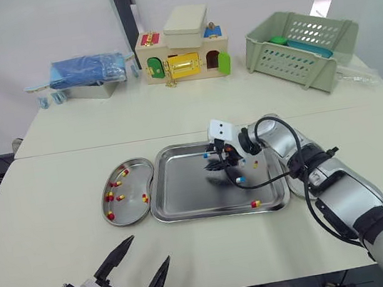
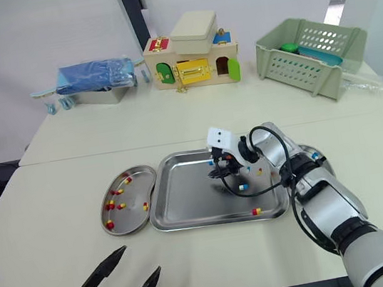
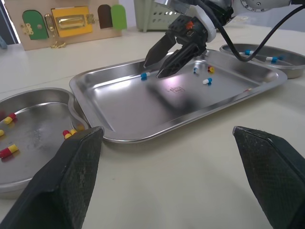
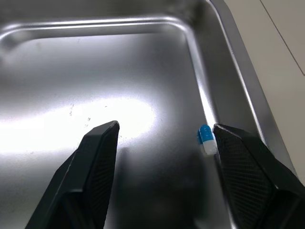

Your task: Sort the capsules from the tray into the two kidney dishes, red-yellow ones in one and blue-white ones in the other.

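Right gripper point(image 4: 164, 126) hovers over tray point(image 1: 184, 191), fingers spread, empty; blue-white capsule point(image 4: 206, 140) just beside one fingertip. Left gripper point(image 1: 148, 249) also spread, holding nothing. Red-yellow capsules point(image 1: 110, 197) in left kidney dish point(image 1: 132, 188).

A rectangular stainless-steel tray point(image 1: 178, 197) lies flat on the table point(image 1: 54, 236), beneath the spread right fingers point(image 4: 95, 167). One blue-white capsule point(image 4: 206, 140) lies on the tray floor by its side wall, just beside the inner edge of one finger. Another blue-white capsule point(image 1: 240, 179) and a red-yellow capsule point(image 1: 255, 204) lie apart from the fingers, nearer the tray's front rim. A steel kidney dish point(image 1: 133, 195) of red-yellow capsules point(image 1: 109, 197) sits close against one end of the tray, well apart from the fingers. A second kidney dish point(image 3: 290, 56) at the other end holds blue-white capsules point(image 3: 271, 59).
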Controlling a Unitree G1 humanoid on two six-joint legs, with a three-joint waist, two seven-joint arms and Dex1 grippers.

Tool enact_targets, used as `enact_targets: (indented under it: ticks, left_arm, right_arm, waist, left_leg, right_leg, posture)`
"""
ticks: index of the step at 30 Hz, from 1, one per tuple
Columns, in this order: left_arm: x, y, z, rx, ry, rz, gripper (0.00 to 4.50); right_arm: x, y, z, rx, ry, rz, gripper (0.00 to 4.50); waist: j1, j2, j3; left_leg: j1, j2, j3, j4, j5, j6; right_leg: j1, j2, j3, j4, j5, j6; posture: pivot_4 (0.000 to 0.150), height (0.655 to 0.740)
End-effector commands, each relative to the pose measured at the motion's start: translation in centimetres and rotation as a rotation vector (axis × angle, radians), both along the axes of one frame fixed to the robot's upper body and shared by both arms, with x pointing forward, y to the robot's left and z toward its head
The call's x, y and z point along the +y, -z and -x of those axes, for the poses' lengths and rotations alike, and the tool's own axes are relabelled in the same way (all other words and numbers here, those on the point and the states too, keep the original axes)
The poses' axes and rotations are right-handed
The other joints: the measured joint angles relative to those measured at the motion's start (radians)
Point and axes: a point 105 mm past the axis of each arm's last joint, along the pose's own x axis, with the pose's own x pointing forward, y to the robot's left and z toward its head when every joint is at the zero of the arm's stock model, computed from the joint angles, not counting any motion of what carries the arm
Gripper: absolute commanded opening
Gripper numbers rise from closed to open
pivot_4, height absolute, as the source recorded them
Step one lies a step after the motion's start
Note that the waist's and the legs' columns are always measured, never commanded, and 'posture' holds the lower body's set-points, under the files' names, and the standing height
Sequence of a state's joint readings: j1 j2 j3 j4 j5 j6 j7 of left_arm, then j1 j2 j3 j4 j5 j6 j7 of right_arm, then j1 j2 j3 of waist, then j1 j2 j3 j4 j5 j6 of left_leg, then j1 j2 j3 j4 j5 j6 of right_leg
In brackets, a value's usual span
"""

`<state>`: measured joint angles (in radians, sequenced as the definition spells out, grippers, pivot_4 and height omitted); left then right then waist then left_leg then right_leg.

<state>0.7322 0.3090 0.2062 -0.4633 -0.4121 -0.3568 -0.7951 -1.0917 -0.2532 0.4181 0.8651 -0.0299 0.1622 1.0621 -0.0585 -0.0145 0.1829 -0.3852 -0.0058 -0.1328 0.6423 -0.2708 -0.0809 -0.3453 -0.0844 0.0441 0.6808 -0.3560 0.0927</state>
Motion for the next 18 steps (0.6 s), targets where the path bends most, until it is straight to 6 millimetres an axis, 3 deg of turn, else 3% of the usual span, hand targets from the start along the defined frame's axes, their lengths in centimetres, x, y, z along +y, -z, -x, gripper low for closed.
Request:
enact_targets:
  ticks: [1, 15, 18]
  left_arm:
    - [-0.4, -0.8, 0.1, -0.025, 0.005, -0.01, 4.5]
    - [0.0, -0.7, 0.0, -0.014, -0.007, -0.016, 4.5]
    - [0.1, -0.6, 0.1, -0.011, -0.008, -0.016, 4.5]
  right_arm:
    - [0.6, -1.5, -0.6, -0.04, 0.009, -0.032, 3.29]
    - [0.7, 0.7, -0.6, 0.028, 0.037, -0.012, 3.29]
    - [0.8, 0.8, -0.5, 0.029, 0.033, -0.013, 2.77]
  waist:
    - [-0.001, 0.0, 0.0]
    - [-0.003, 0.001, 0.0]
    - [-0.003, 0.001, 0.0]
  left_leg:
    - [0.0, 0.0, 0.0, 0.0, 0.0, 0.0]
    - [0.0, 0.0, 0.001, 0.0, 0.0, 0.0]
    - [0.0, 0.0, 0.001, -0.001, 0.0, 0.0]
  right_leg:
    - [0.0, 0.0, 0.0, 0.0, 0.0, 0.0]
    - [-0.002, 0.0, 0.001, 0.001, 0.0, 0.0]
    - [-0.002, 0.0, 0.001, 0.001, 0.0, 0.0]
  posture:
    - [0.15, 0.74]
    - [0.15, 0.74]
    - [0.15, 0.74]
